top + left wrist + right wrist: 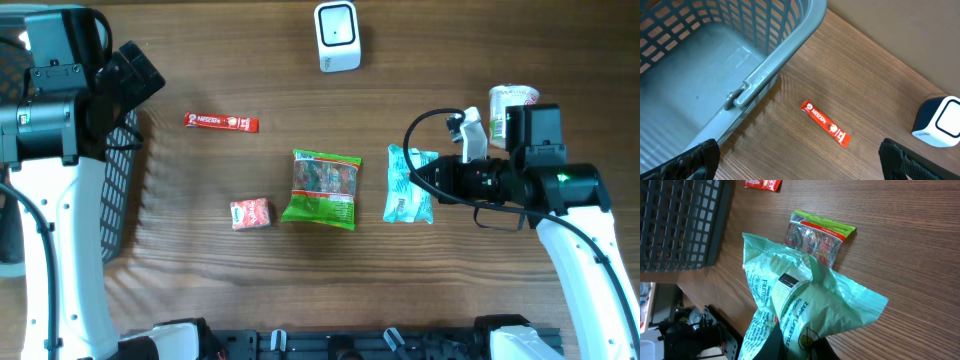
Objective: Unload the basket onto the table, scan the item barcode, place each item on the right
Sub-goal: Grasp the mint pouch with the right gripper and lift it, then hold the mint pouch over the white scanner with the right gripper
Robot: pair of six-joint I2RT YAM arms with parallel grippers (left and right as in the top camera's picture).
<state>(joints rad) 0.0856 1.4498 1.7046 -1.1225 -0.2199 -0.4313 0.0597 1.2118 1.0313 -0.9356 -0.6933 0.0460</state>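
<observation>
1. Currently the mint-green packet (805,300) is held by one edge in the clenched right gripper (790,347), well apart from the scanner (337,36).
2. The left gripper (800,161) is spread wide and empty.
3. A slip could be caused by the thin edge grip, and the barcode could be hidden by crumpled film.

The wooden table (440,295) carries a mesh basket (122,200) at its left edge and a white scanner (337,36) at the far side. A red coffee stick (221,122) lies flat near the basket. A small red packet (250,213) and a green snack bag (322,188) lie across the middle, and a pale green pouch (410,185) is held in the right gripper. A can (513,98) stands at the right.
</observation>
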